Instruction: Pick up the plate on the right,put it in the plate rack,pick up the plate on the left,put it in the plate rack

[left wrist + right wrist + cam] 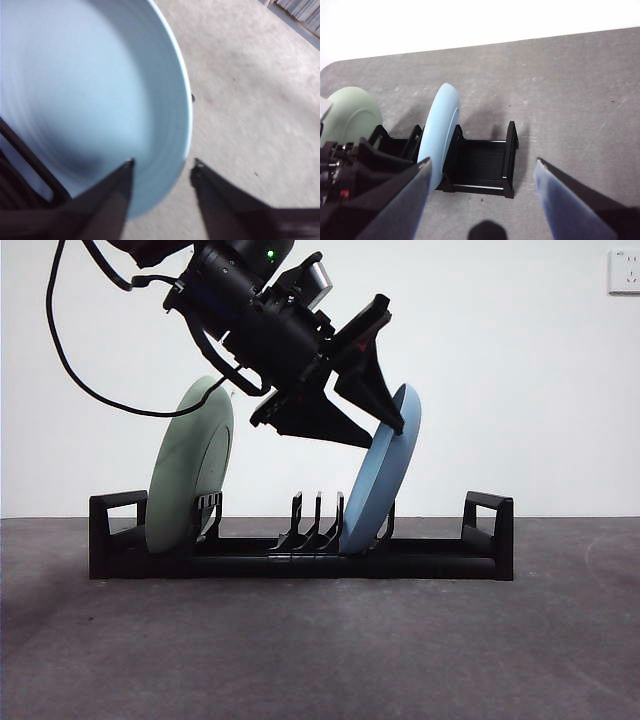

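The black plate rack [440, 562] stands across the grey table. A pale green plate [190, 470] stands in its left slots. A light blue plate [385, 485] leans to the right in a slot right of the middle. My left gripper [386, 437] comes down from the upper left and straddles the blue plate's top rim. In the left wrist view the blue plate [90, 90] has its rim between the open jaws of that gripper [162, 162], with a gap on one side. My right gripper [480, 162] hangs open and holds nothing, off the rack's [485, 165] right end, facing the blue plate [437, 130] and green plate [350, 115].
The left arm's black cable [60, 350] loops down at the upper left. A wall socket [625, 270] sits at the top right. The rack's right end section beyond the blue plate holds nothing.
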